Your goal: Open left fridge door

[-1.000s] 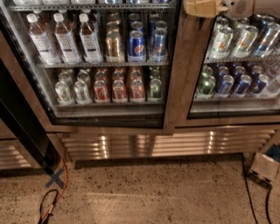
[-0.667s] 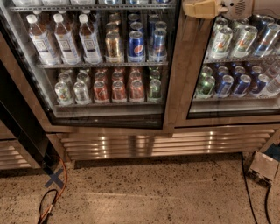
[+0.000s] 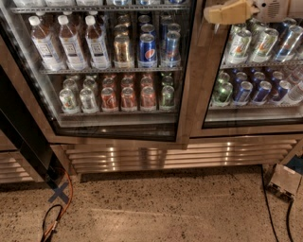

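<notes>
The left door (image 3: 187,94) fills the upper left and middle of the frame, with bottles (image 3: 71,42) and cans (image 3: 147,49) behind its glass. The gripper (image 3: 230,12) sits at the upper right, against the door's right stile; I cannot tell whether it is gripping. An orange cable (image 3: 70,198) lies on the floor (image 3: 165,208) at lower left.

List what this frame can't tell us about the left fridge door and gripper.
Camera view:
- left fridge door: top cut off by the upper edge; no handle visible.
- gripper, at the top edge by the door's right frame: contact with the door unclear; arm cut off.
- cans on the lower shelf: labels too small.
</notes>
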Controlling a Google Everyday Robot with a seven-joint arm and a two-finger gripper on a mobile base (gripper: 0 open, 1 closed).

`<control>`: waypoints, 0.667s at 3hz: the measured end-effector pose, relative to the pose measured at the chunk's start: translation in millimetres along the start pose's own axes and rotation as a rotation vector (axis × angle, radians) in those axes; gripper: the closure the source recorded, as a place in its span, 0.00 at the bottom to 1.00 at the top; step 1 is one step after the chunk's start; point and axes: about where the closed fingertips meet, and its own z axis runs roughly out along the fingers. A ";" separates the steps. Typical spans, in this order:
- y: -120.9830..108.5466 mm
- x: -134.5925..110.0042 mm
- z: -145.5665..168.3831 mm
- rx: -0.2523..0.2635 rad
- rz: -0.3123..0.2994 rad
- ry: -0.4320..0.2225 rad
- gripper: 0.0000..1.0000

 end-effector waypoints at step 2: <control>71.7 -111.9 -89.7 0.296 0.016 -0.096 0.00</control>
